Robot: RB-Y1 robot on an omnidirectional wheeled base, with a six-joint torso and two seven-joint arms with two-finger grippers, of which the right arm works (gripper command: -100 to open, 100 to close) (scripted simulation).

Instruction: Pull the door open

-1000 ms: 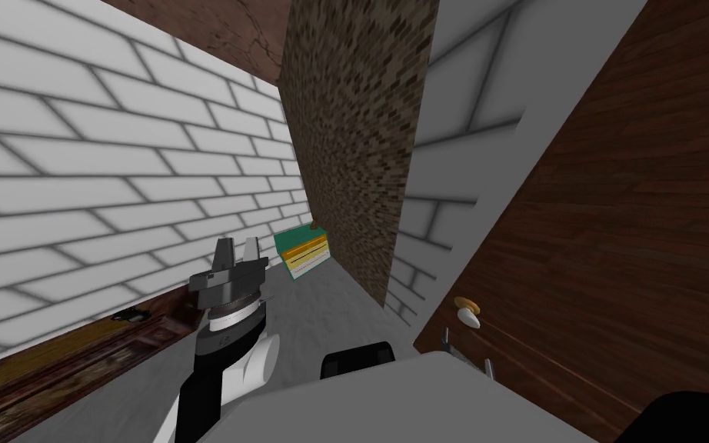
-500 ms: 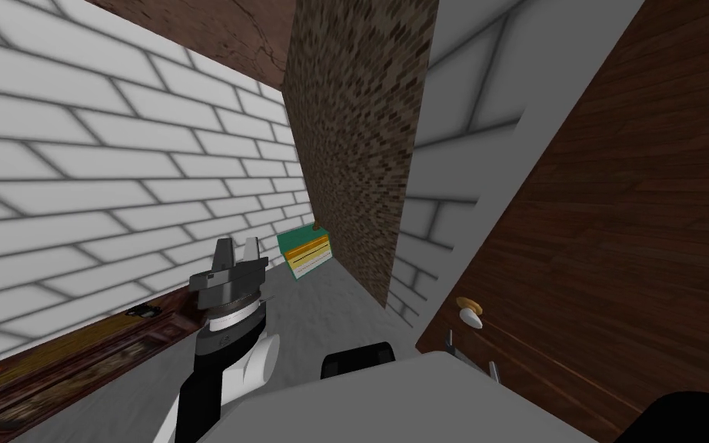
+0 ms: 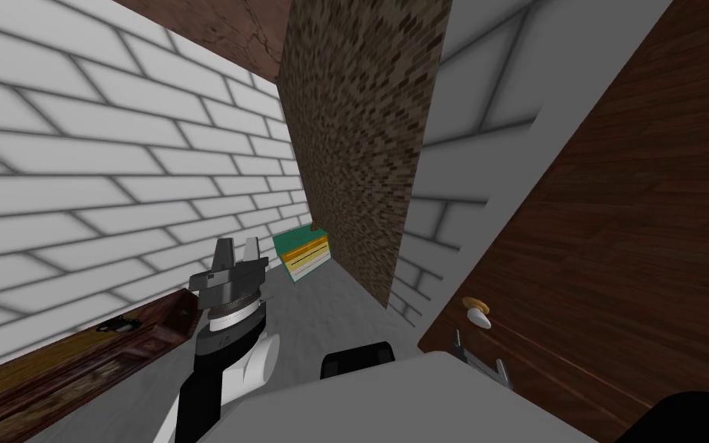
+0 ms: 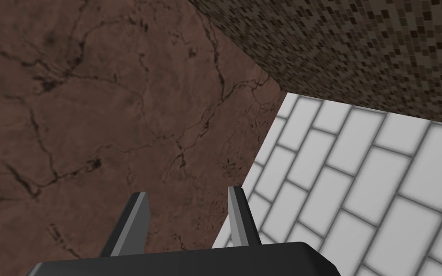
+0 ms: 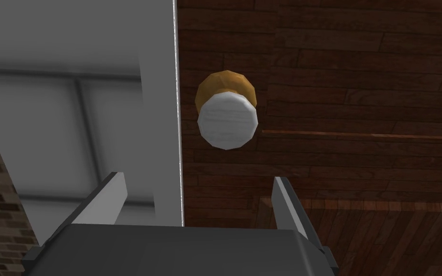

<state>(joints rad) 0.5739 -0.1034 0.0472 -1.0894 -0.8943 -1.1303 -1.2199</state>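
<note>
The door (image 3: 637, 254) is dark brown planked wood and fills the right side of the head view. Its white round knob (image 3: 477, 314) sits on a brass base close to the door's edge. My right gripper (image 3: 480, 358) is just below the knob, open, a short way off it. In the right wrist view the knob (image 5: 226, 120) lies ahead of the open right gripper (image 5: 196, 199), nearer one finger, with nothing between the fingers. The door's edge (image 5: 179, 143) meets a pale frame. My left gripper (image 3: 237, 250) is raised at the left, open and empty (image 4: 187, 213).
A white brick wall (image 3: 99, 177) runs along the left, with a low dark wooden cabinet (image 3: 76, 361) at its foot. A brown mosaic wall (image 3: 361, 138) juts out ahead. A green and yellow box (image 3: 303, 254) stands on the grey floor (image 3: 322, 308). The pale door frame (image 3: 499, 192) borders the door.
The whole head view has shifted: I have moved. The knob now sits slightly further right, and my right gripper's fingers reach further out below it. The left arm is unchanged.
</note>
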